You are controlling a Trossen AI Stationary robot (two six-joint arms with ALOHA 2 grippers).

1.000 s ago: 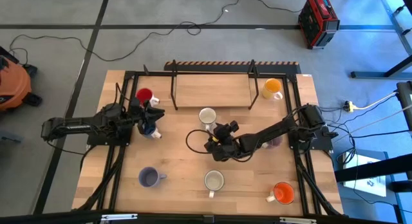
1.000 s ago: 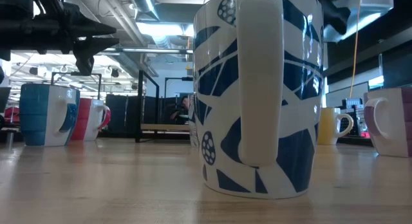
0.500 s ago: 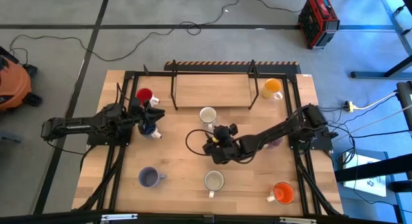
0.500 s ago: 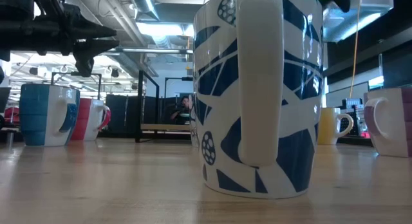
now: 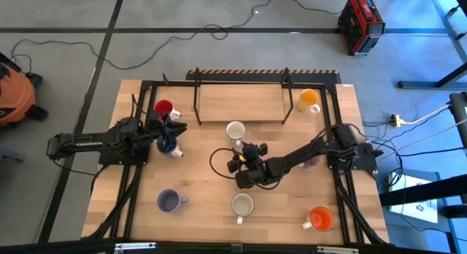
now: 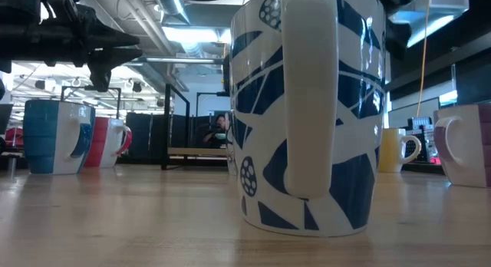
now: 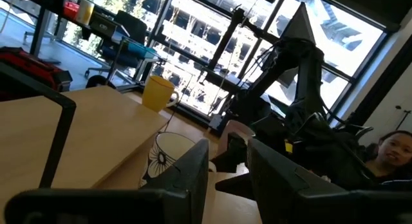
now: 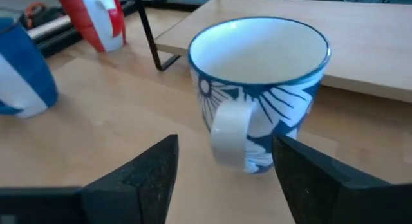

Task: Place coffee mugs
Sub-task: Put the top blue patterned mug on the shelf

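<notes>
Three mugs stand farthest out in front of the wooden shelf (image 5: pixel 241 101): lavender mug (image 5: pixel 168 202) toward its left end, front white mug (image 5: pixel 242 204) opposite its middle, orange mug (image 5: pixel 321 219) past its right end. Closer to the shelf, right gripper (image 5: pixel 235 160) is low, fingers about half open and closing, nothing held. It faces the handle of the centre white mug (image 5: pixel 235 131), which stands upright just before the shelf. Second lavender mug (image 6: pixel 468 148) is mostly hidden under the right arm. Off the shelf's left end, left gripper (image 5: pixel 174 133) hovers above the blue mug (image 5: pixel 172 148), fingers apart, nothing between them. Red mug (image 5: pixel 163 108) is beside the shelf's left end, yellow mug (image 5: pixel 309 101) at its right end.
</notes>
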